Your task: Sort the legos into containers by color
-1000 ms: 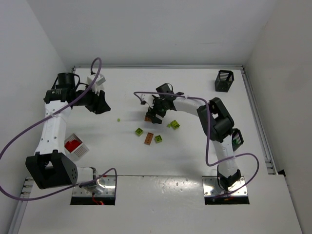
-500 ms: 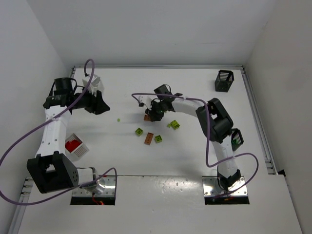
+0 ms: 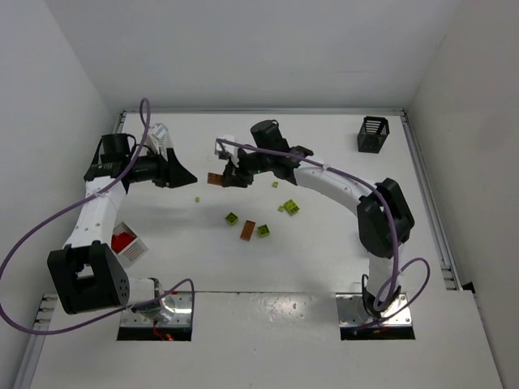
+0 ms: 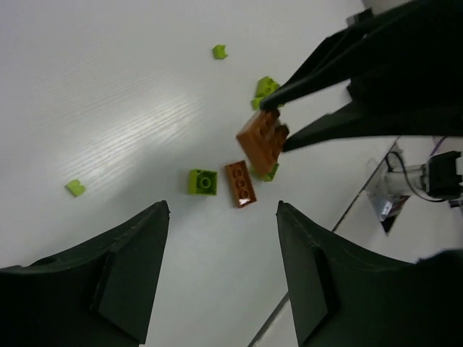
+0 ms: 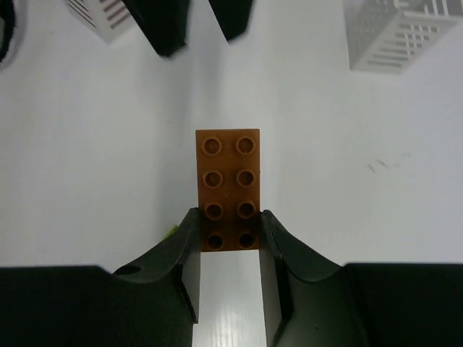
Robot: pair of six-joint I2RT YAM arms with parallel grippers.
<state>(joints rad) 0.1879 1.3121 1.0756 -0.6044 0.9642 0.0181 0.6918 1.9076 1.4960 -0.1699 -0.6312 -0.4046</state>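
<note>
Across the white tabletop the right arm reaches far to the left, which I judge is meant to bring its load toward the baskets on that side. The left arm is bent back beside them. Well apart, in the far right corner, stands a black slatted plastic basket. At the left edge a white slatted plastic basket holds red bricks, so red seems to be assigned there. A second white slatted basket sits at the far left, partly behind the left arm, its contents hidden.

The left gripper hangs over the table with its jaws spread wide and nothing between them. It faces the brick in the right gripper, likely ready for a handover. The right gripper has its jaws pressed onto the near end of an orange-brown eight-stud plastic brick, pads against both long sides. Most of the brick sticks out forward, lifted off the surface.

Loose near the middle of the table lie a second orange-brown brick and several small yellow-green bricks, not yet sorted.
</note>
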